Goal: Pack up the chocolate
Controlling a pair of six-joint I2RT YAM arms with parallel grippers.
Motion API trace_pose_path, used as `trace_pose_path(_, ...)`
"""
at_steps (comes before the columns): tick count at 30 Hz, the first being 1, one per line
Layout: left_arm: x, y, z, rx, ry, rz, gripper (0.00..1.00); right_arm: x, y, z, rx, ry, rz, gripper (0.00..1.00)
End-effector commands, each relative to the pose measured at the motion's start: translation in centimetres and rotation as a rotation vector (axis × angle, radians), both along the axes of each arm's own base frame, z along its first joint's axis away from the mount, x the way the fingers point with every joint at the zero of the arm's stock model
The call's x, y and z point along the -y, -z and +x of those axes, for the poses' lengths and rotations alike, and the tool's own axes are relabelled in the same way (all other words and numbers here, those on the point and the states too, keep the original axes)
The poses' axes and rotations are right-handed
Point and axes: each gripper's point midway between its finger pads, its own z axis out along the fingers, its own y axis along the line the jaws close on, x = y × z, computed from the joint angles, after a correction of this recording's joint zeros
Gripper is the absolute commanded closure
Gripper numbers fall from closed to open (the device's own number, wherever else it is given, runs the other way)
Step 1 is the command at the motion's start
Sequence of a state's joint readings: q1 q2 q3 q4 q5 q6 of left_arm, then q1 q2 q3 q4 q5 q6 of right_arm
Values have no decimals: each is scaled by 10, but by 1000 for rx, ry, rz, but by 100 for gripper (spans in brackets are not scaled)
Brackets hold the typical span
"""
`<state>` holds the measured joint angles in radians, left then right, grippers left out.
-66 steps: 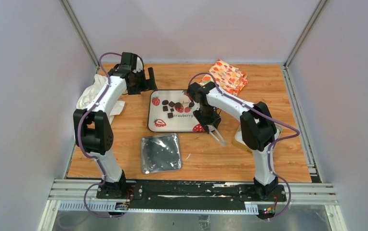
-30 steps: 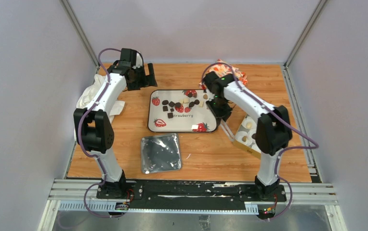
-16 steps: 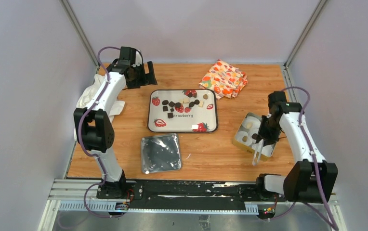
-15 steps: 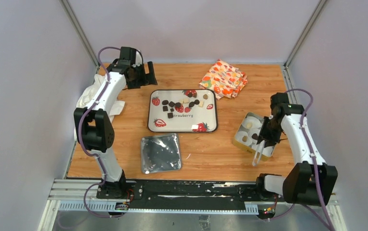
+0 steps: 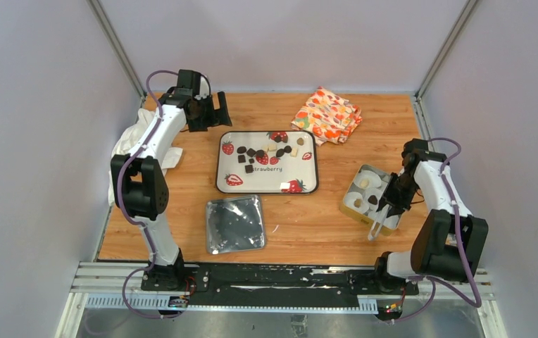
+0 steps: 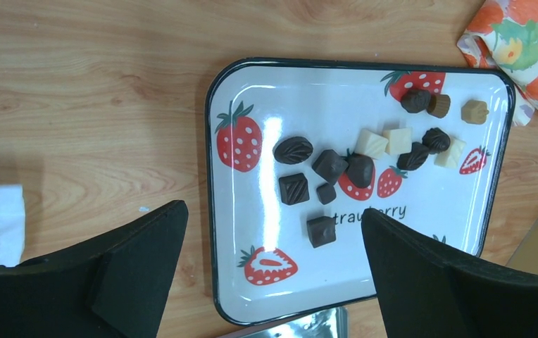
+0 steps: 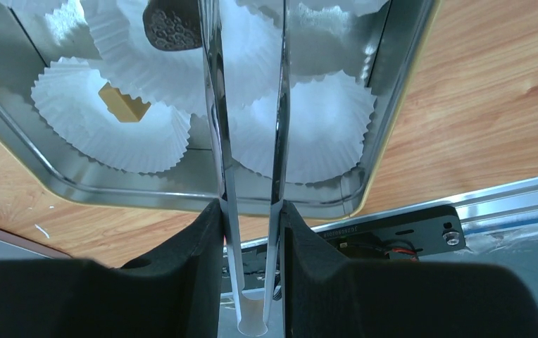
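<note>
Brown chocolate (image 6: 330, 166) strewn lengthwise across tray (image 6: 252, 204), left tool (image 6: 272, 208) gaping, right tool (image 7: 251, 211) clamping tweezers (image 7: 215, 105).

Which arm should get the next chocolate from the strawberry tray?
Probably right. The right fingers grip the tweezers, thin enough for tiny chocolates, over the box. The left fingers hang open and empty near the tray, closer, but look wide for such small pieces.

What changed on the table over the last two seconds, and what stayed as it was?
The right gripper, shut on the tweezers, swung from the strawberry tray rightward and toward the bases, to above the tin of paper cups. The left gripper, open, the chocolates on the tray, the foil lid and the cloth stayed put.
</note>
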<state>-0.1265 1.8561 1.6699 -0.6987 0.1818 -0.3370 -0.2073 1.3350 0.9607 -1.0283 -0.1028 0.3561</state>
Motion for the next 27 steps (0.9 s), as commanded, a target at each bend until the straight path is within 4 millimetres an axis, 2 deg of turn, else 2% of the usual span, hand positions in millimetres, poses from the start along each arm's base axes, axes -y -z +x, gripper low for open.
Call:
trace_pose_path(1,-3,-8,-1,17,-2,1,0,9,-2,11,25,4,-5,97)
trace_pose_path(5,-4,-6,-4,11,-2,5,0,14,0,13,18,6,-11,93)
trace_pose_path(12,-4,-4,-6,6,-3,8,0,15,7,7,0,6,-3,70)
trace_pose_path(27,-4,0,-7,-3,0,7,0,13,12,6,-7,2,12,61)
